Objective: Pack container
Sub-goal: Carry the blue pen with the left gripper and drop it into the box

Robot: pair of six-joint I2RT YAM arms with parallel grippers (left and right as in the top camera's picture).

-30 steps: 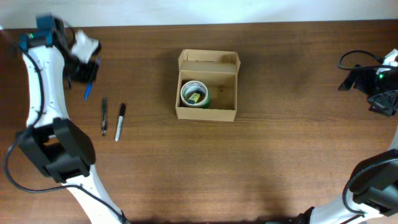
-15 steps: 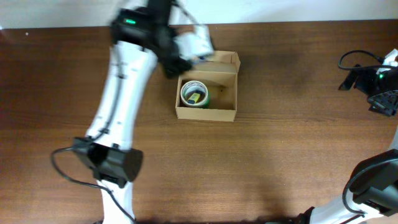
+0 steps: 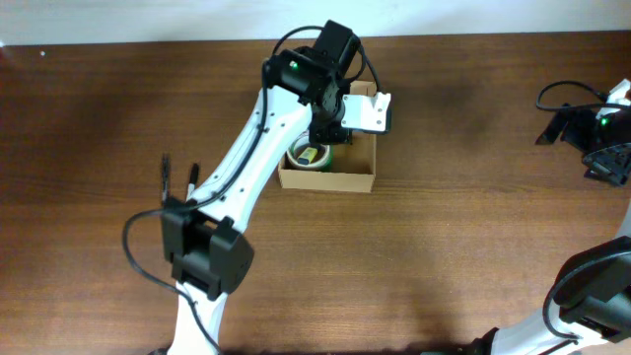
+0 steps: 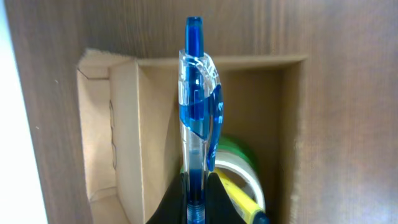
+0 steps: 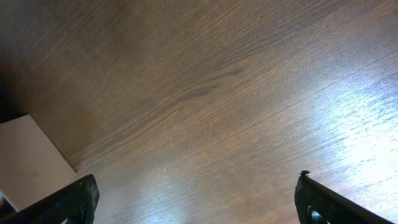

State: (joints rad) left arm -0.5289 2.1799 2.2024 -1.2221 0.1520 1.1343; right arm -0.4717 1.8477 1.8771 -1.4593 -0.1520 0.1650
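Note:
The container [image 3: 326,181] is a small open tan cardboard box in the middle of the table. Inside it lies a green and white tape roll [image 3: 308,154] with a yellow item in its hole. My left gripper [image 3: 333,126] hangs over the box, shut on a blue pen. In the left wrist view the blue pen [image 4: 198,112] points across the box [image 4: 124,137] from my shut jaws [image 4: 196,208], above the tape roll [image 4: 245,168]. My right gripper [image 5: 196,193] is open and empty over bare wood at the table's far right [image 3: 599,138].
Two dark pens [image 3: 165,166] [image 3: 193,174] lie on the table left of the box, partly hidden by my left arm. A pale flat surface [image 5: 28,162] shows at the lower left of the right wrist view.
My left arm has swung from the far left of the table to over the box, carrying the blue pen. The right arm has not moved.

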